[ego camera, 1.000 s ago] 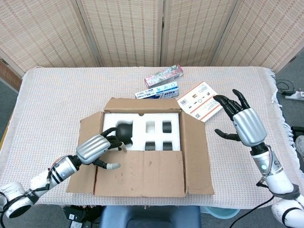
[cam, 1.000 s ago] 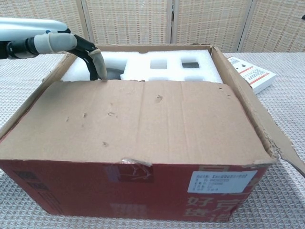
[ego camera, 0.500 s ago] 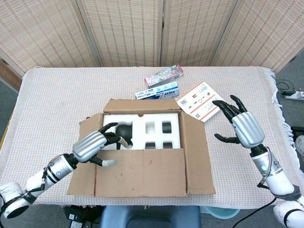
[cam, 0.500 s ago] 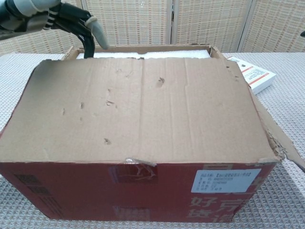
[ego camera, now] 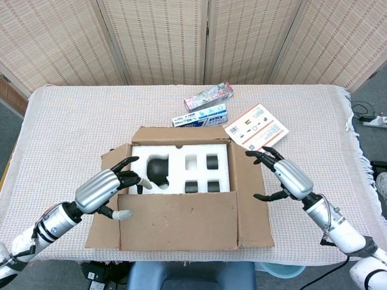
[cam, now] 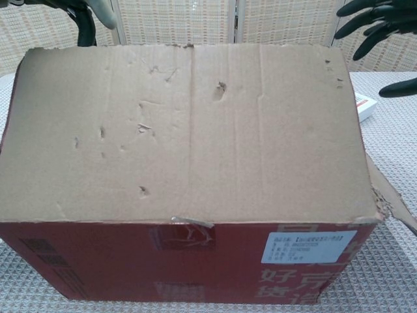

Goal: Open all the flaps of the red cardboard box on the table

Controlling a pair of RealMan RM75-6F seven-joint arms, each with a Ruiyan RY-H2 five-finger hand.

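Observation:
The red cardboard box [cam: 163,264] sits mid-table with white foam [ego camera: 181,158] and a black object [ego camera: 158,169] showing inside. Its front flap [ego camera: 178,220] stands raised and fills the chest view as a brown sheet [cam: 189,124]. The right flap [ego camera: 249,205], left flap [ego camera: 104,232] and back flap [ego camera: 181,133] are folded outward. My left hand [ego camera: 106,190] hovers over the left flap with fingers spread, holding nothing; its fingers [cam: 91,10] show at the top left. My right hand [ego camera: 283,178] hangs open just beyond the right flap's outer edge and also appears as dark fingers [cam: 374,26].
Behind the box lie a patterned packet [ego camera: 209,95], a blue-and-white carton [ego camera: 199,116] and a white-and-orange booklet [ego camera: 257,127]. The cloth-covered table [ego camera: 66,121] ends near the box's front; a woven screen [ego camera: 199,36] stands behind it.
The front flap has swung up toward the chest camera, hiding the foam there. My left hand rose higher over the box's left side. My right hand came down and closer to the right flap.

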